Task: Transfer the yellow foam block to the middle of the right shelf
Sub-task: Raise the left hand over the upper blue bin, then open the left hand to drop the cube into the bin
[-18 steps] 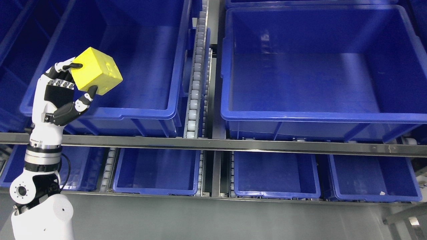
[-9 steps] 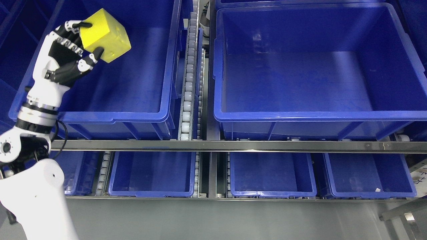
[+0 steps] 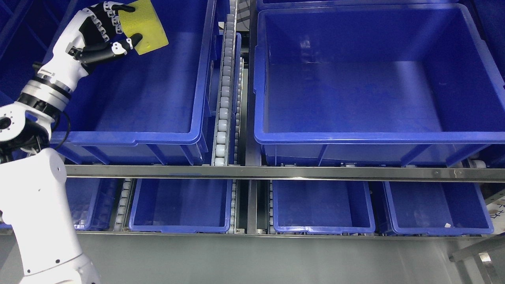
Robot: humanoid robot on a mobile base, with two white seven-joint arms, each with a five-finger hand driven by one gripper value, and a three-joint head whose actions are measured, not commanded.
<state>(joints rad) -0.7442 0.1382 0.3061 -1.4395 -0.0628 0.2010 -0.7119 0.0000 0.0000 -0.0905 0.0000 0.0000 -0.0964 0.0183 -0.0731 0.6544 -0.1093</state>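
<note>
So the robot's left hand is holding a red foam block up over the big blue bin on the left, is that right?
Not quite: the block is yellow, not red, as the head view shows. The rest holds: the left hand grips it above the big blue bin on the left.

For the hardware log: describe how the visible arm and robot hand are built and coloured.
Only the left arm shows. The left robot hand has a white back, black palm and black fingers with white segments. A silver and black ringed wrist joins a smooth white arm shell, with a thin black cable beside it.
</note>
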